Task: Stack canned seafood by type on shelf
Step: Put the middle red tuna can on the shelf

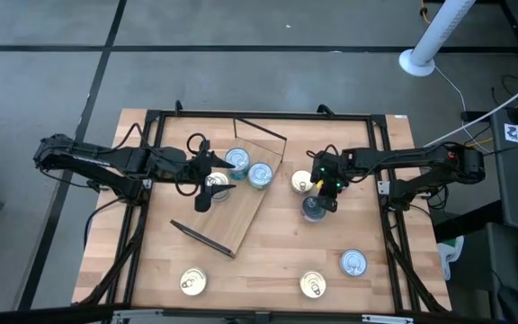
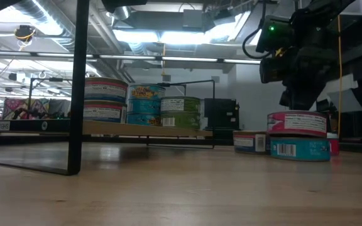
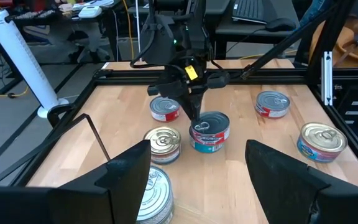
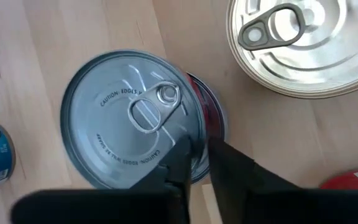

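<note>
My right gripper [image 4: 197, 149] is shut on a silver-topped can [image 4: 129, 118] with a pull tab, right of the shelf [image 1: 232, 220]. In the low view this can [image 2: 297, 123] stands on a teal-labelled can [image 2: 300, 149]. The shelf, a light board with dark frame bars, lies askew at centre left. It bears three stacks of two cans [image 2: 144, 103], bottoms flat on the board. My left gripper [image 1: 207, 173] hangs open above the shelf beside them, touching nothing. A gold-lidded can [image 1: 302, 181] stands just beyond my right gripper. My right gripper pinches the silver-topped can's rim [image 4: 190, 142] between its two fingers, one finger [image 4: 174, 165] over the lid and the other [image 4: 232, 163] outside the wall. The fingers come steeply from above. The can stands upright on the teal-labelled can beneath it.
Three more cans stand near the table's front edge: a gold-lidded one [image 1: 192, 282], another [image 1: 313, 284] and a silver one [image 1: 353, 263]. A dark metal frame [image 1: 156, 117] borders the table. The shelf's thin bar [image 2: 75, 88] rises at its corner.
</note>
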`<state>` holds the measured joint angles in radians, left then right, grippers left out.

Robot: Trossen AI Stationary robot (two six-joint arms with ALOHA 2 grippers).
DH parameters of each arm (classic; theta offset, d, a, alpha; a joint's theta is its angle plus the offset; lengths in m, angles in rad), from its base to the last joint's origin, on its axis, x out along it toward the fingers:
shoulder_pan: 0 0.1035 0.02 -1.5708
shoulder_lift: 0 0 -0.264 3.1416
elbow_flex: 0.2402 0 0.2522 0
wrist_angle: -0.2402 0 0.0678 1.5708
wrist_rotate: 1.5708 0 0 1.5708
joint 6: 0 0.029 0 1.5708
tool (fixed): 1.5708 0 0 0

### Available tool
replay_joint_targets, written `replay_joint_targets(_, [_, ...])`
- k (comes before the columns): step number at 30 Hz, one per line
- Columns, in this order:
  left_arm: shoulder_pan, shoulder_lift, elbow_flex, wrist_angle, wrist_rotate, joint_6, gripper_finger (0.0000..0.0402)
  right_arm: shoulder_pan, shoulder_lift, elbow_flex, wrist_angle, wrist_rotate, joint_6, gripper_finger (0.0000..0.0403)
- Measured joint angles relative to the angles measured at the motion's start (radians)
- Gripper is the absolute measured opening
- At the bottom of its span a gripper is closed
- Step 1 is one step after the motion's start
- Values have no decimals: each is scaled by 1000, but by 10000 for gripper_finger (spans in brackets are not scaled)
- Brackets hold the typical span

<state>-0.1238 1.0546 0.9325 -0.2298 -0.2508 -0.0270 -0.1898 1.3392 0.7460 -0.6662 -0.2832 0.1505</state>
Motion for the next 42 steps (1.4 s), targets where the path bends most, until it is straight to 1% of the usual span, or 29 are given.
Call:
replay_joint_targets(3, [0,0,0,0,0,0,258,0,0,-1,10,4,0,17])
replay_joint_targets(5, [0,0,0,0,0,0,258,-1,0,-1,22,9,0,6])
replay_joint_targets(9, [0,0,0,0,0,0,258,-1,1,-1,24,-4,0,10])
replay_joint_targets(13, [0,0,0,0,0,0,258,-2,1,-2,24,-18,1,3])
replay_joint_targets(20, [0,0,0,0,0,0,258,-1,2,1,20,-50,10,2])
replay_joint_targets(42, [0,0,0,0,0,0,258,-1,4,58,10,-68,2,0])
